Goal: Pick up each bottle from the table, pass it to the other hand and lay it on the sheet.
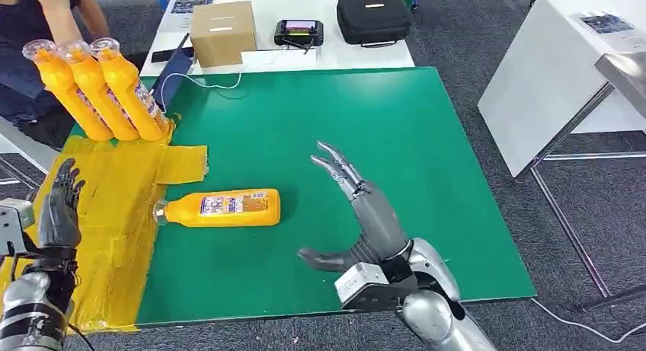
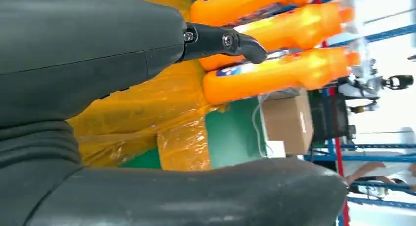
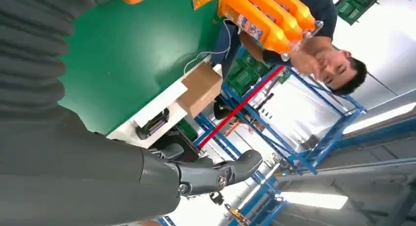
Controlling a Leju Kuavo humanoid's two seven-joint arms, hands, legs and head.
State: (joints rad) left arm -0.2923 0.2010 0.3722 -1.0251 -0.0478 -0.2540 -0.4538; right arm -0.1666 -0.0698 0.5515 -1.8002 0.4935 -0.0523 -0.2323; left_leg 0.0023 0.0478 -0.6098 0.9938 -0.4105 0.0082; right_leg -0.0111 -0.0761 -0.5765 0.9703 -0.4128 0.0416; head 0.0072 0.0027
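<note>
the right hand point(image 1: 358, 214) hovers over the green table point(image 1: 426, 153) with its fingers spread and nothing in them, thumb pointing toward the robot's left; the lone orange bottle point(image 1: 221, 208) lies on its side on the table, well apart from that hand on its thumb side, its cap end just touching the edge of the yellow sheet point(image 1: 122, 206); the left hand point(image 1: 59, 210) is raised over the sheet, fingers upright and apart, holding nothing; three more bottles point(image 1: 99, 88) already stand side by side at the sheet's far corner, beyond the left hand's fingertips.

likely risks from here: the bottle is round and lying flat, so a sideways approach by the right hand could nudge it and set it rolling further onto the sheet or toward the table's near edge before the fingers close; the smooth plastic and glossy label may slip if the grasp lands off the middle, and the bottle would then tilt; at the handover, both hands need room on the same body, so a grip too central leaves the left hand little to take hold of and a drop is possible; the sheet looks crinkled and loose, so fingers or the bottle could drag and bunch it; laying it down too close to the three others could knock them out of line.
</note>
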